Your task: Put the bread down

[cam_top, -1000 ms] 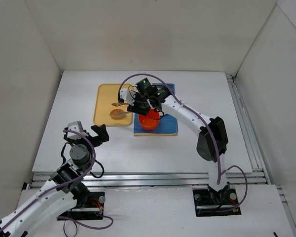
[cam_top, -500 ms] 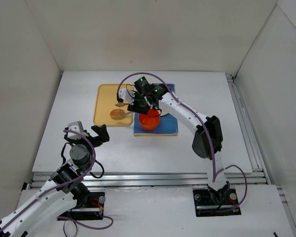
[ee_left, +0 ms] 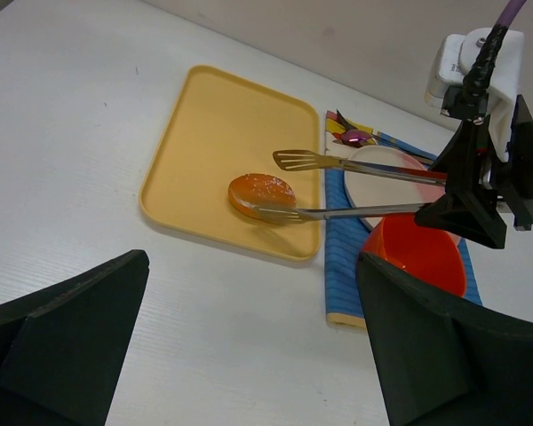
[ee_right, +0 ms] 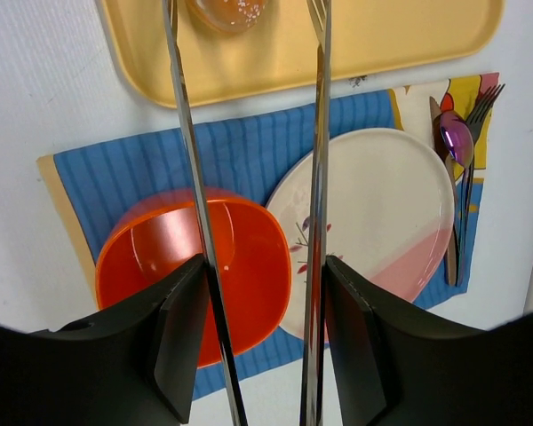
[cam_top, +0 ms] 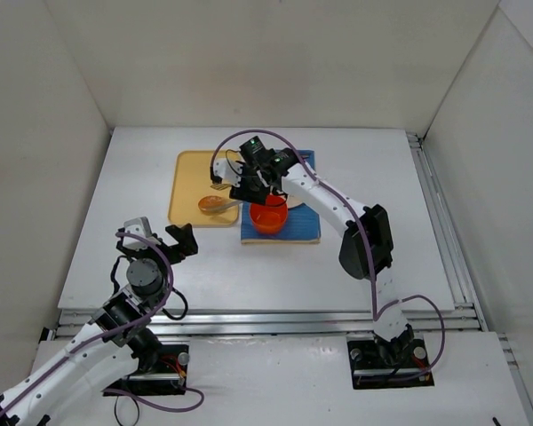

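1. Right arm has reached further left over the last second, elbow swung inward; bread [ee_left: 261,189] hasn't shifted.
2. Right gripper [cam_top: 256,180] is clamped on the tongs [ee_left: 338,212]; tong arms are spread wide, squeezing nothing.
3. Bread lies flat on the yellow tray [ee_left: 222,124], near its right edge, between the tong tips; one tip touches its side, the other is clear of it.
4. Orange cup [ee_left: 417,253] and plate [ee_right: 382,204] sit on the blue mat [ee_right: 240,160] just beside the tray, under the tong arms.
5. Left gripper [ee_left: 253,266] has its fingers wide apart; it sits low near the table front, well apart from the tray.
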`<state>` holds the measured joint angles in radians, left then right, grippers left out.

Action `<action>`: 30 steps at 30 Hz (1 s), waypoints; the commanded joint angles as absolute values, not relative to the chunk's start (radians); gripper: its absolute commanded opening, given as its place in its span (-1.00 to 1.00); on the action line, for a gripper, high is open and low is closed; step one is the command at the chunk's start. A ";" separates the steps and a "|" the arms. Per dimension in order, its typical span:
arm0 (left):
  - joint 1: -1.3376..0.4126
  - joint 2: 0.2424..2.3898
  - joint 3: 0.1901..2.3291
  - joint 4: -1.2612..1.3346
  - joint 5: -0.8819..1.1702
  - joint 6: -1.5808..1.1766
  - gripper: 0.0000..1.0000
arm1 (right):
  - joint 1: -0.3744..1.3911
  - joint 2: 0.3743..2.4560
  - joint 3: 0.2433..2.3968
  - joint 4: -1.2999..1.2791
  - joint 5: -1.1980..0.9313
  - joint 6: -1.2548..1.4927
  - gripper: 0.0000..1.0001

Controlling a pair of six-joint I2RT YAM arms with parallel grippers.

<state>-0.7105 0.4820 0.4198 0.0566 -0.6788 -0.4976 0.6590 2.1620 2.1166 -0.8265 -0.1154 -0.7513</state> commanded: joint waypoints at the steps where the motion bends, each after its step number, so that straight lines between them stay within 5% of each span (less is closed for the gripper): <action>1: -0.703 0.500 0.456 0.109 -0.678 -0.483 0.99 | 0.653 2.160 2.186 -0.811 -0.107 -0.761 -0.04; 16: -0.703 0.489 0.456 0.107 -0.675 -0.482 0.99 | 0.669 2.229 2.275 -0.868 -0.120 -0.750 -0.01; 24: -0.703 0.498 0.454 0.112 -0.678 -0.482 0.99 | 0.670 2.218 2.263 -0.879 -0.077 -0.747 -0.44; 30: -0.703 0.511 0.460 0.113 -0.676 -0.480 0.99 | 0.669 2.192 2.279 -0.855 -0.055 -0.726 -0.40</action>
<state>-0.7105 0.4919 0.4198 0.0570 -0.6773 -0.4973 0.6643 2.2433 2.2250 -0.8883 -0.0883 -0.7437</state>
